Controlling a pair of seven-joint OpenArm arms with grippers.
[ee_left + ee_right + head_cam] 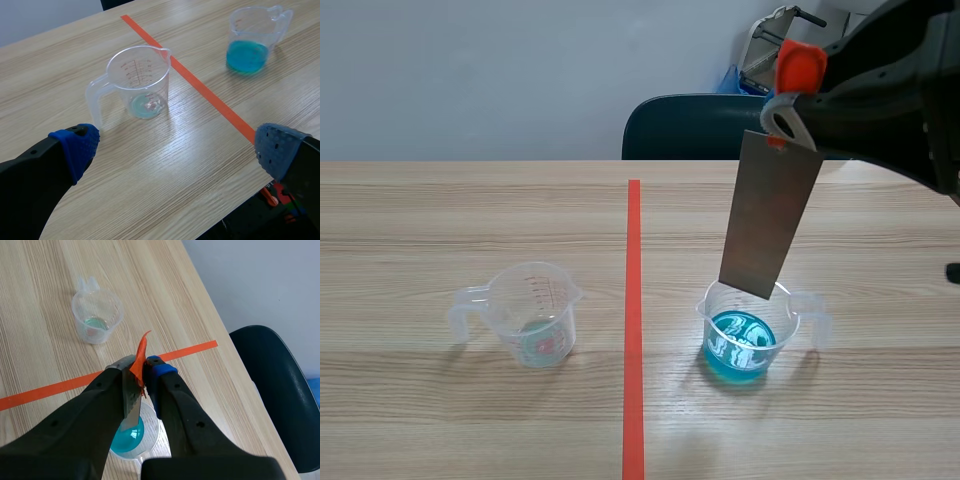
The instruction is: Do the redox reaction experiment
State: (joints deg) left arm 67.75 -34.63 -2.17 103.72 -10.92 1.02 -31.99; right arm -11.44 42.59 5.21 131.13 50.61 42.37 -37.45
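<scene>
Right hand: the right hand is clamped on the top end of a flat grey metal strip, with an orange-red tab sticking up between its fingers.
Metal strip: it hangs nearly upright, slightly tilted, over the right cup; its lower edge sits at the rim, perhaps just inside, but it is hard to tell.
Right cup: a clear plastic measuring cup with a handle, holding a shallow pool of blue liquid.
Left hand: the left hand has its fingers wide apart, holds nothing, and hangs over the surface just short of the left cup.
Left cup: the same clear kind, with only a thin pale greenish film on its bottom.
Layout: the cups stand upright, well apart, one on each side of the tape line.
Behind: a dark chair stands past the surface's far edge.
</scene>
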